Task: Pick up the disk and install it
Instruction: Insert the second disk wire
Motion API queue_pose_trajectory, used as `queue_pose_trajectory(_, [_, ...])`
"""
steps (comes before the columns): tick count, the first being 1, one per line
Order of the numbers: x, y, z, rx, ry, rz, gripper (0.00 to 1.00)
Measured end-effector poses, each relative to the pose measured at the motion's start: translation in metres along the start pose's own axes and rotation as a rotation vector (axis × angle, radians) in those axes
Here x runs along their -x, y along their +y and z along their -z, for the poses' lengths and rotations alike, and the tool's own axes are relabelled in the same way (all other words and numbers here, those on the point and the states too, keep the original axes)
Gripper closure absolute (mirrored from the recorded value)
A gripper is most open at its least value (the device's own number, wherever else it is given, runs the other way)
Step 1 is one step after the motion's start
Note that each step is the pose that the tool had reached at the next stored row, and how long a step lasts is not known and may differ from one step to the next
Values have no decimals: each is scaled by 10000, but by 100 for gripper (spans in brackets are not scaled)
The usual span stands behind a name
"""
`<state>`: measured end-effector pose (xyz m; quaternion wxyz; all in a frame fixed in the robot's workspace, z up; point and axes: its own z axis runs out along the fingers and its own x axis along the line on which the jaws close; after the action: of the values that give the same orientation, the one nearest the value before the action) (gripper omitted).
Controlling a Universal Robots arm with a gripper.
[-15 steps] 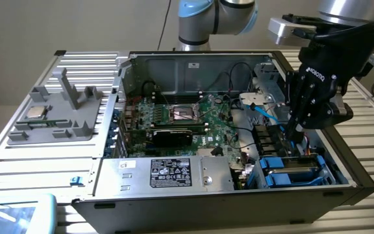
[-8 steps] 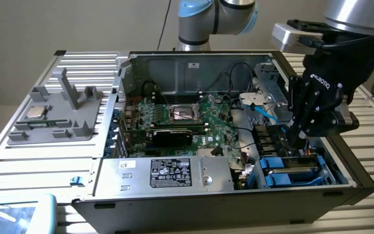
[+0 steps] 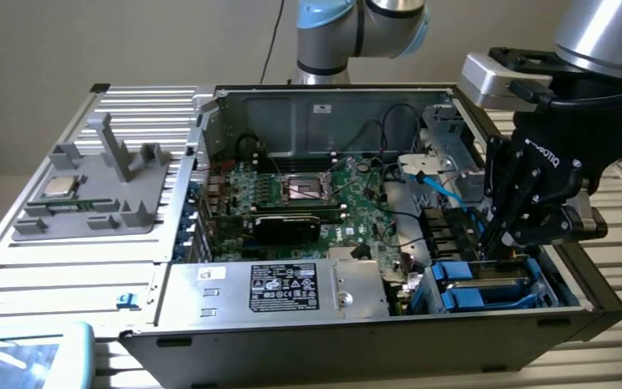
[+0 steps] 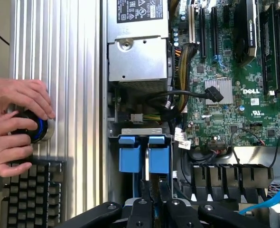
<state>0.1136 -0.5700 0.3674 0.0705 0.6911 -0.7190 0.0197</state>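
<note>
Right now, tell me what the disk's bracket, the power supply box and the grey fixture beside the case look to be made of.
Disk bracket: likely moulded plastic, bright uniform blue with a soft sheen.
Power supply box: probably sheet metal, bare silver, folded edges, black printed label.
Grey fixture: seemingly plastic, matte grey all over with chunky blocky shapes; possibly printed, cannot tell.

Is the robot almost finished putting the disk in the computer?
Nearly. The disk, in its blue bracket, already sits down in the bay at the corner of the computer case, so placement looks nearly done. The gripper is right over it, jaws nearly closed. Whether it is fully seated, I can't tell.
</note>
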Motion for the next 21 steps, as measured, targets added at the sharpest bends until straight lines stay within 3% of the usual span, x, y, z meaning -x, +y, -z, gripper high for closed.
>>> queue_pose_trajectory(3, [-4, -13, -24, 4, -126, 10, 84])
queue_pose_trajectory(9, [-4, -22, -48, 31, -206, 17, 84])
queue_pose_trajectory(12, [-9, -23, -55, 51, -351, 30, 84])
queue_pose_trajectory(21, [-9, -27, -59, 52, -361, 31, 84])
